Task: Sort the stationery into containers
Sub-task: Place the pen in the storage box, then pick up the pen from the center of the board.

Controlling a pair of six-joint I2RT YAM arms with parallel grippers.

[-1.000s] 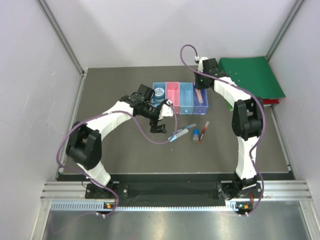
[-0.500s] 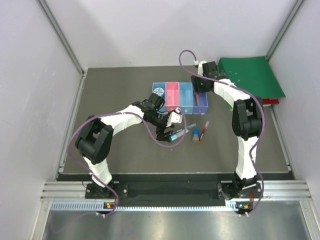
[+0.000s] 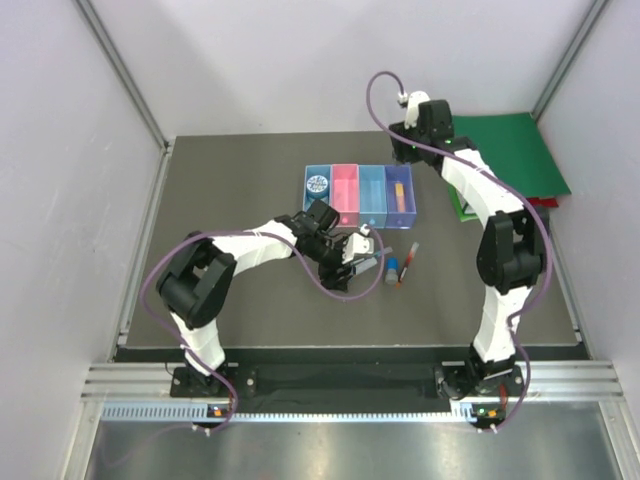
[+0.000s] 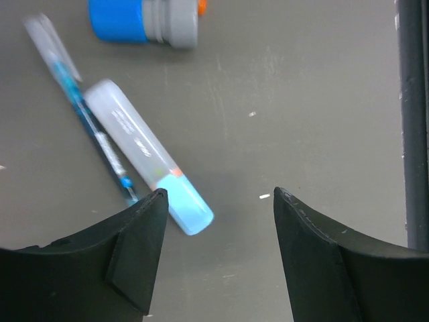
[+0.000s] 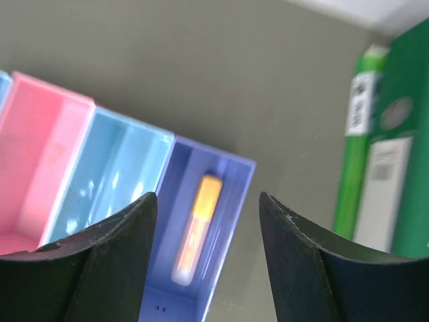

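Orange highlighter (image 5: pixel 196 228) lies in the purple bin (image 5: pixel 236 201) mid-frame beneath the spread right gripper (image 5: pixel 206 195), while the spread left gripper (image 4: pixel 218 192) hovers over a light-blue marker (image 4: pixel 144 151).

Matt black plastic fingers (image 4: pixel 322 255) on left gripper (image 4: pixel 219 191), scuffed matt grey tabletop (image 4: pixel 301 100) beneath it, frosted plastic marker (image 4: pixel 134 144) with glossy blue end beside one fingertip; glossy translucent plastic bins (image 5: pixel 114 174) under right gripper (image 5: pixel 206 198).
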